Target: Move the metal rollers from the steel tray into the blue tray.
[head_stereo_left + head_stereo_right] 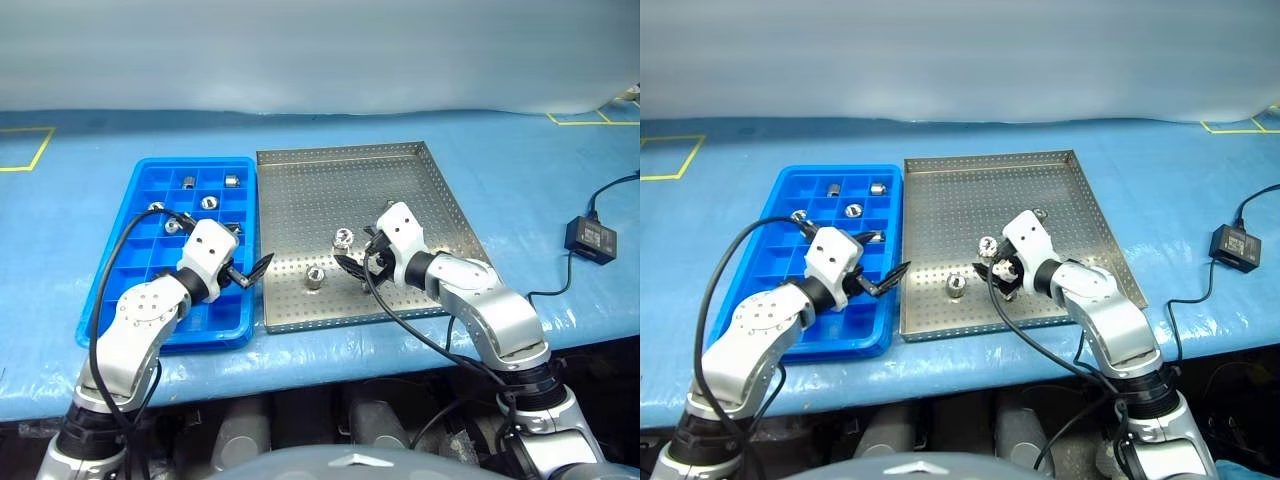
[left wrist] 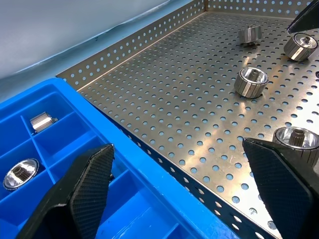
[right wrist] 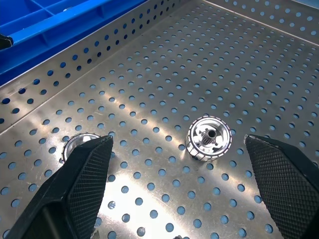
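The steel tray (image 1: 400, 165) is lying on the blue-covered desk (image 1: 90, 170), with the blue tray (image 1: 112, 260) sitting just beside it on the robot's left, the long sides of the two nearly touching. Four metal rollers are resting on the perforated floor of the steel tray: one (image 1: 343, 238) upright near the middle, one (image 1: 315, 277) nearer the front rim, a third (image 3: 209, 137) standing on end between the fingers of the right hand (image 1: 361, 264), and a fourth farther back. That hand is hovering low over the tray floor, its fingers spread wide and holding nothing. The left hand (image 1: 250, 272) is hanging over the seam between the two trays, likewise wide open and empty. Several rollers (image 1: 209, 202) are already sitting in the far compartments of the blue tray. A small black adapter (image 1: 590, 238) with its cable is lying on the desk, well apart on the right.
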